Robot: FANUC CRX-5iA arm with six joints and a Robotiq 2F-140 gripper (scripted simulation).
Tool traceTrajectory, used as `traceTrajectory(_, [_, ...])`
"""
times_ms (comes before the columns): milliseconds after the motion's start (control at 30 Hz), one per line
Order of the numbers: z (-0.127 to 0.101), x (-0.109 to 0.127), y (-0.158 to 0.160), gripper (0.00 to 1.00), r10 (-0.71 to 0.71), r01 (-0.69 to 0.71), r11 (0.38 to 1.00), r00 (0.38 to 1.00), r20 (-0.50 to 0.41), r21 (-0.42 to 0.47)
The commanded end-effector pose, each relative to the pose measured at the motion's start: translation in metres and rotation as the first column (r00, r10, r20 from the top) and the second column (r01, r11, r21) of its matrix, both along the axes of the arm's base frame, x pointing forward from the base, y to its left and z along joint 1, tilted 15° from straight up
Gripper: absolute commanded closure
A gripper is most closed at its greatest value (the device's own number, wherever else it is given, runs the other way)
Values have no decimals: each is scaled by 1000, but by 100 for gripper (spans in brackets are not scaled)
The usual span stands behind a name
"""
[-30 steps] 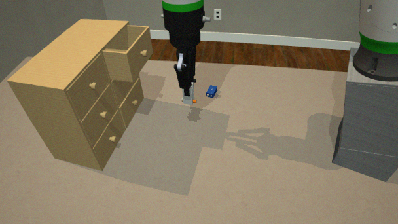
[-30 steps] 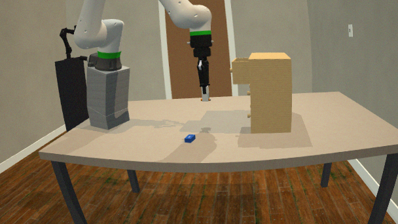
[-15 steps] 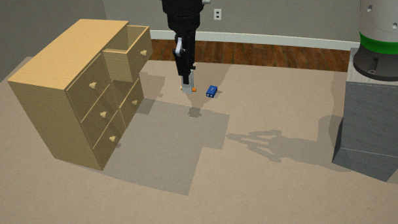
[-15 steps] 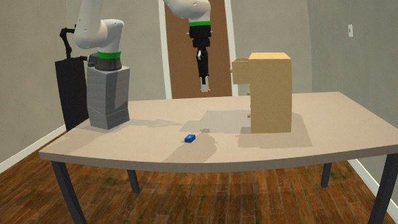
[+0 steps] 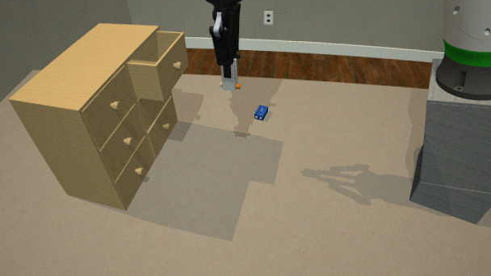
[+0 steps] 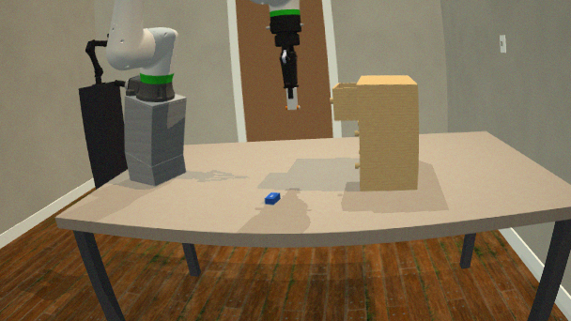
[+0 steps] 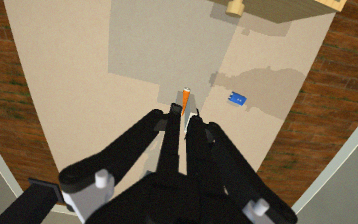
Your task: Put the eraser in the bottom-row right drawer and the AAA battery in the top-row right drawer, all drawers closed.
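Observation:
My gripper (image 5: 229,87) (image 6: 292,106) (image 7: 183,100) is shut on the AAA battery (image 5: 238,86) (image 7: 185,99), orange with a pale end, and points down above the table. In the exterior view it is left of the chest (image 5: 52,131) (image 6: 389,138), its fingertips about level with the open drawer's front. The top row's right drawer (image 5: 173,63) (image 6: 347,102) is pulled well out and level; the visible part of its inside shows nothing. The bottom row's right drawer (image 5: 161,131) looks pushed in. The eraser is not visible in any view.
A blue block-shaped battery (image 5: 261,112) (image 6: 272,198) (image 7: 237,98) lies on the table (image 5: 343,131) (image 6: 211,208). The grey robot pedestal (image 5: 456,147) (image 6: 155,143) stands opposite the drawer fronts. The pulled-out drawer overhangs the table before the chest.

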State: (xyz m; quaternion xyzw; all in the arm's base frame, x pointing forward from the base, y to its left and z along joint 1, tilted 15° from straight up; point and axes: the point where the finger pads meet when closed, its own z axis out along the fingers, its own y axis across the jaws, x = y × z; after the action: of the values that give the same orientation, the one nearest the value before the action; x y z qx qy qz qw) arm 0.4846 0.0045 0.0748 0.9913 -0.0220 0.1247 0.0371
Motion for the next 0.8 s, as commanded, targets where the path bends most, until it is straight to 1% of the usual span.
traceTrajectory(0, [14,-4,1,97,0,0,1000,1000,0,0])
traceTrajectory(200, [43,-11,3,97,0,0,1000,1000,0,0])
traceTrajectory(400, [64,-16,5,97,0,0,1000,1000,0,0])
traceTrajectory(767, [82,-21,7,97,0,0,1000,1000,0,0])
